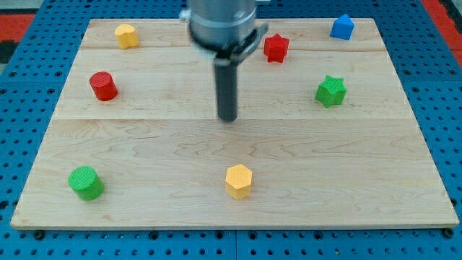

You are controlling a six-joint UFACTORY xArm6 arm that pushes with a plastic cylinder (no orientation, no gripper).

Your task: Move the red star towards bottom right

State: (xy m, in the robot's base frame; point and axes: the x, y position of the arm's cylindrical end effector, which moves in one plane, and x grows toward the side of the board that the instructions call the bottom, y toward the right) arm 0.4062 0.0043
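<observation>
The red star [276,48] lies on the wooden board [144,144] near the view's top, a little right of centre. My tip [228,118] is at the board's middle, below and to the left of the red star and apart from it. The rod rises from the tip to the arm's grey end at the view's top centre. The tip touches no block.
A blue block [342,27] sits at the top right, a green star [330,91] at the right, a yellow block [126,35] at the top left, a red cylinder [103,86] at the left, a green cylinder [86,182] at the bottom left, a yellow hexagon [238,180] at the bottom centre.
</observation>
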